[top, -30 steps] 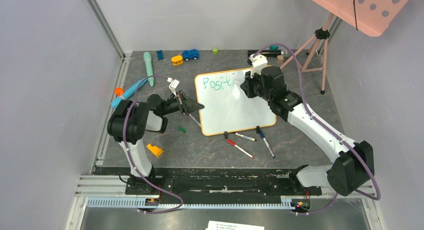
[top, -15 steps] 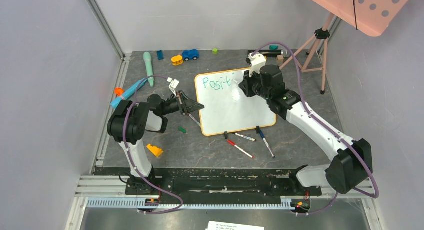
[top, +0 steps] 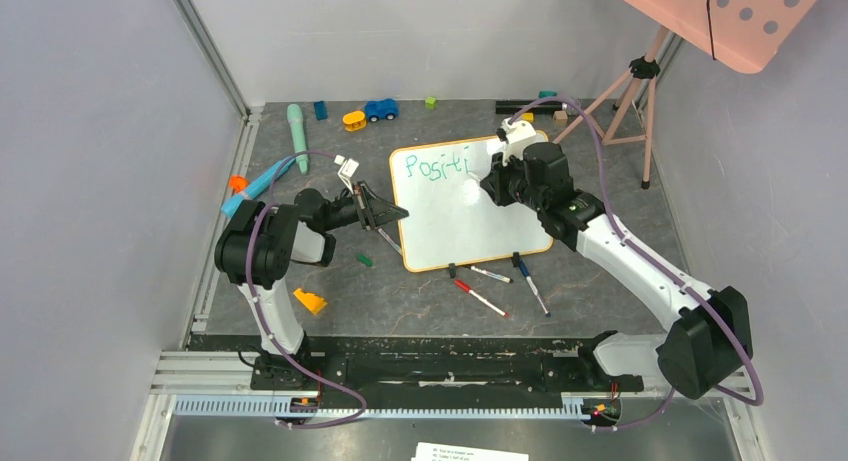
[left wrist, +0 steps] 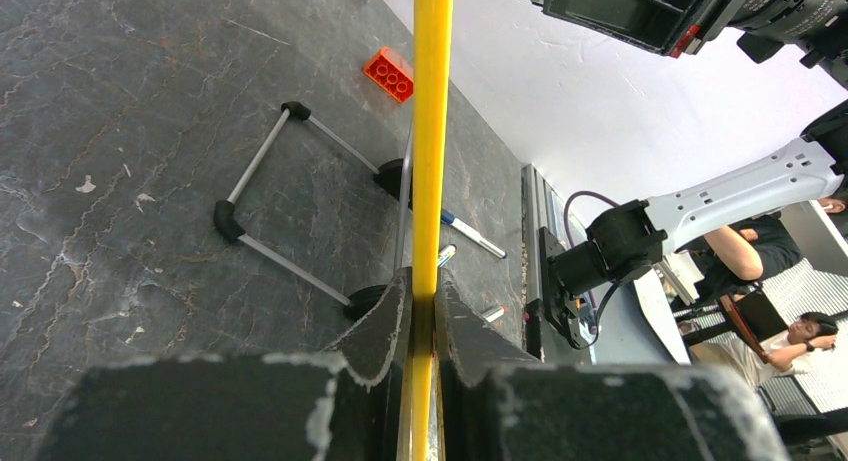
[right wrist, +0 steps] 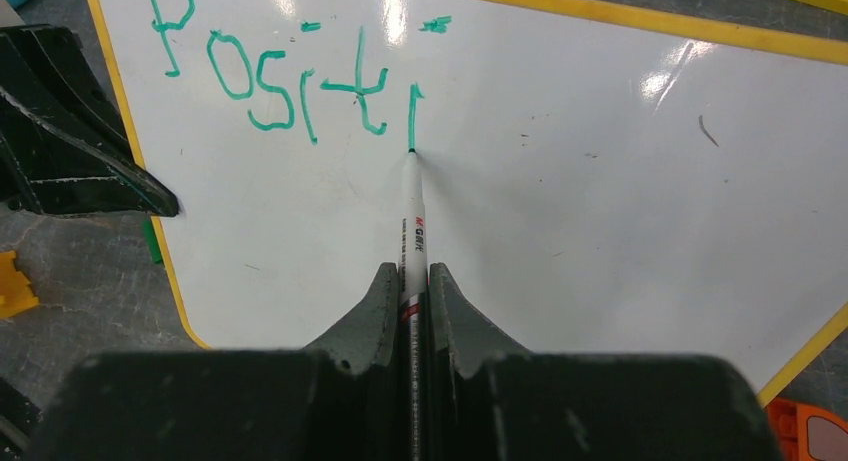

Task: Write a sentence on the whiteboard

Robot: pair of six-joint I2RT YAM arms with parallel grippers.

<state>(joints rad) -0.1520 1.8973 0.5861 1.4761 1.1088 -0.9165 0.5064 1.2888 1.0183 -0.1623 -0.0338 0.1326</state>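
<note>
Grey slate tabletop point(top: 400, 306), walled booth. Right gripper point(right wrist: 408, 273) is clamped on a green marker point(right wrist: 412, 206), tip touching the whiteboard point(right wrist: 620, 201) at the foot of the second "i". Left gripper point(left wrist: 422, 286) pinches the board's yellow frame. Sentence point(right wrist: 290, 81) reads "Positi": one partial word, most left to write.

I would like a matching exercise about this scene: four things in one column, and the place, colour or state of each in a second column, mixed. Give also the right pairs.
1. left gripper
2. right gripper
3. blue toy car
4. written letters

A. near the far wall
B. shut on the marker
C. teal green
D. shut on the frame of the whiteboard

Pairs: 1-D, 2-B, 3-A, 4-C
</note>
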